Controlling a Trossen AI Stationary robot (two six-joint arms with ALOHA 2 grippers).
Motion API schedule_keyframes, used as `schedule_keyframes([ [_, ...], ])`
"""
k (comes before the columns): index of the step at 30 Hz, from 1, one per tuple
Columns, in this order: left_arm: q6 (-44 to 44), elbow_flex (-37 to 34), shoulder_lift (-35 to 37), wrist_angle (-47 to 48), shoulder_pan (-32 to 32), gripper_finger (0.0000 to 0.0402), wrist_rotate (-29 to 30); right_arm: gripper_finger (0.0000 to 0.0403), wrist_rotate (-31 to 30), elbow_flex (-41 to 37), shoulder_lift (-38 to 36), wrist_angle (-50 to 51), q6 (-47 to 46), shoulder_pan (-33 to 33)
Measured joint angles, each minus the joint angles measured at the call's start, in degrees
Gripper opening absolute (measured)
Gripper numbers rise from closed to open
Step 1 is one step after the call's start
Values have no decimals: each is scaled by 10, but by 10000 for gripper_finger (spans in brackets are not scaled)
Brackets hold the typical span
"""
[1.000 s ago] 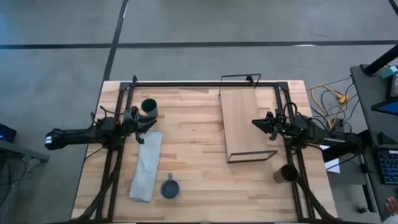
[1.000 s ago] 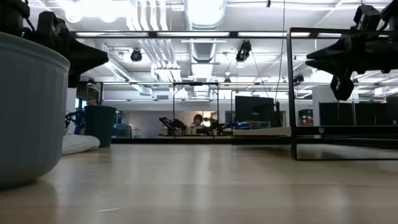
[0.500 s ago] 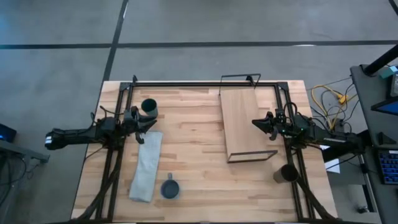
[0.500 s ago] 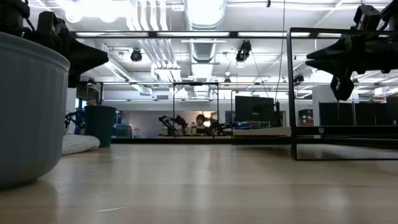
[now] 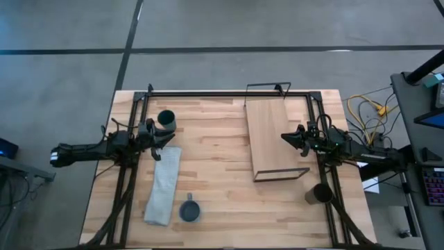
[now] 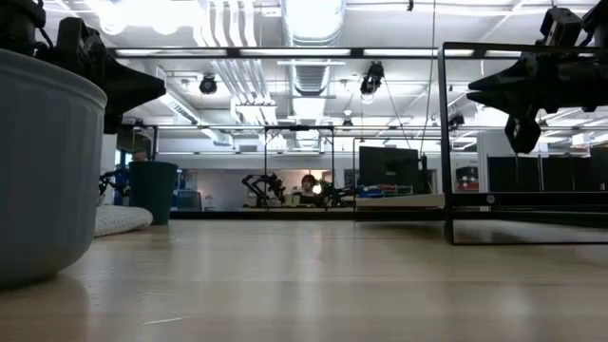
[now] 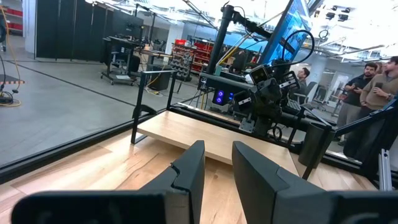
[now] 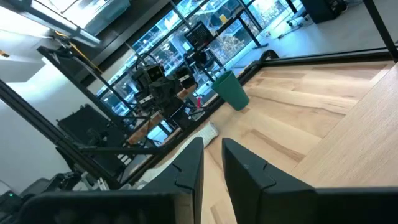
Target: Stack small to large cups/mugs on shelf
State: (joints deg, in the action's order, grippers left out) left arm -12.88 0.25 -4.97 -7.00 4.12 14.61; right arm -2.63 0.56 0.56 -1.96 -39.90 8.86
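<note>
In the high view the dark green cup [image 5: 166,119] stands upright near the table's far left. The blue-grey mug [image 5: 189,209] stands at the near edge and fills the low view's left as the mug [image 6: 47,161]. The dark brown-black cup [image 5: 320,193] stands at the near right. The light-wood shelf [image 5: 274,139] lies right of centre on its black wire frame. My left gripper [image 5: 168,138] hovers just near of the green cup. My right gripper [image 5: 284,137] hovers over the shelf's right part. Both have their fingers close together and hold nothing.
A long grey folded cloth [image 5: 164,184] lies flat between the green cup and the mug. Black frame rails [image 5: 208,93] run along the table's far edge and both sides. Bare planks [image 5: 215,160] lie between cloth and shelf. People [image 7: 373,84] stand in the room beyond.
</note>
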Motion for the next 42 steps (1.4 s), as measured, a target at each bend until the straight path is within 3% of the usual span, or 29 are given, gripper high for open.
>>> schedule_keyframes([
  [42, -15, 0, 0, -1, 0, 68, 7, 54, -5, 0, 0, -2, -19, 0],
])
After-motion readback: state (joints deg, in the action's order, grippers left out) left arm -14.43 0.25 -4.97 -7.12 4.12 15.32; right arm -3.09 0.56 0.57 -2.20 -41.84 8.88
